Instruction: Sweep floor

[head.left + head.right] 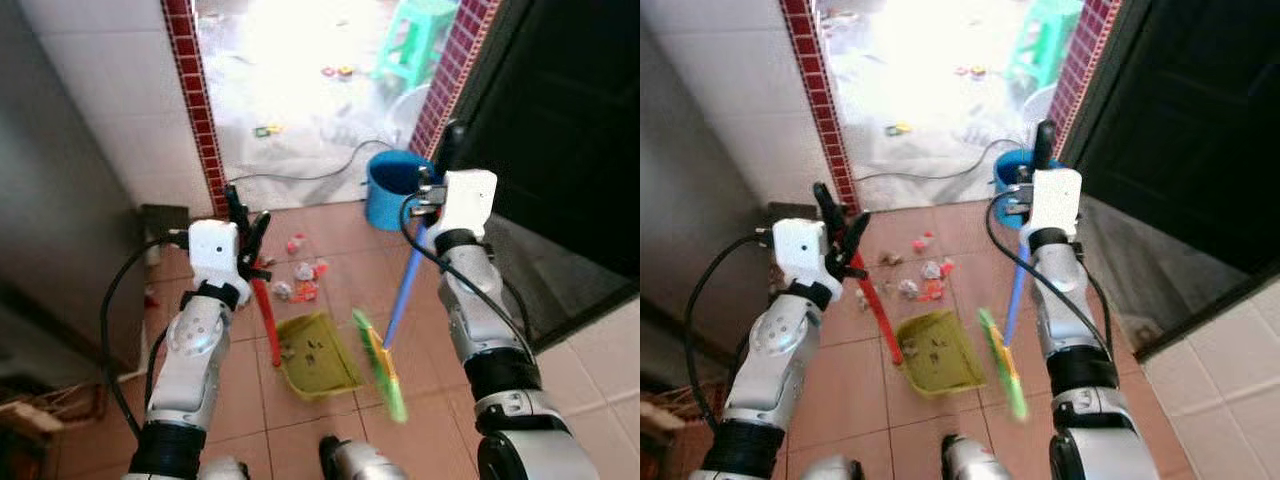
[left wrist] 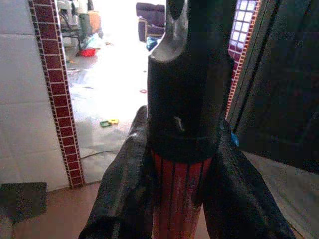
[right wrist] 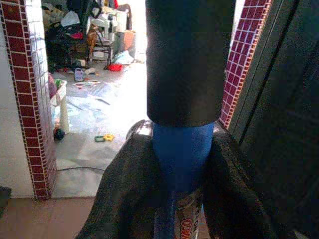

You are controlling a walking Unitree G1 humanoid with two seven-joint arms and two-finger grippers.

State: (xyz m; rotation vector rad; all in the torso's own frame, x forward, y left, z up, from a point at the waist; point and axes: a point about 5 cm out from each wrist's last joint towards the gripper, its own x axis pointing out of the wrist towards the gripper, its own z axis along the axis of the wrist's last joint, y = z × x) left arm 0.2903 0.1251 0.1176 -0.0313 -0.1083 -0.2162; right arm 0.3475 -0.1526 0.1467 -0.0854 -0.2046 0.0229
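My left gripper [image 1: 244, 232] is shut on the red handle [image 1: 268, 320] of a yellow-green dustpan [image 1: 318, 354], which rests on the terracotta tiles with a few bits inside. My right gripper [image 1: 432, 192] is shut on the blue handle [image 1: 402, 290] of a broom whose green head [image 1: 380, 364] hangs just right of the pan. A small heap of red and white litter [image 1: 303, 276] lies on the tiles just beyond the pan. In the wrist views the fingers [image 2: 127, 184] clamp the red handle [image 2: 177, 199], and the other fingers [image 3: 124, 189] clamp the blue handle [image 3: 182, 164].
A blue bucket [image 1: 395, 185] stands by the doorway with a cable [image 1: 300, 176] trailing past it. Red-tiled door posts [image 1: 198, 105] frame a bright room holding a green stool [image 1: 415, 40] and scattered toys [image 1: 266, 129]. A dark door [image 1: 560, 150] lies right, a grey wall left.
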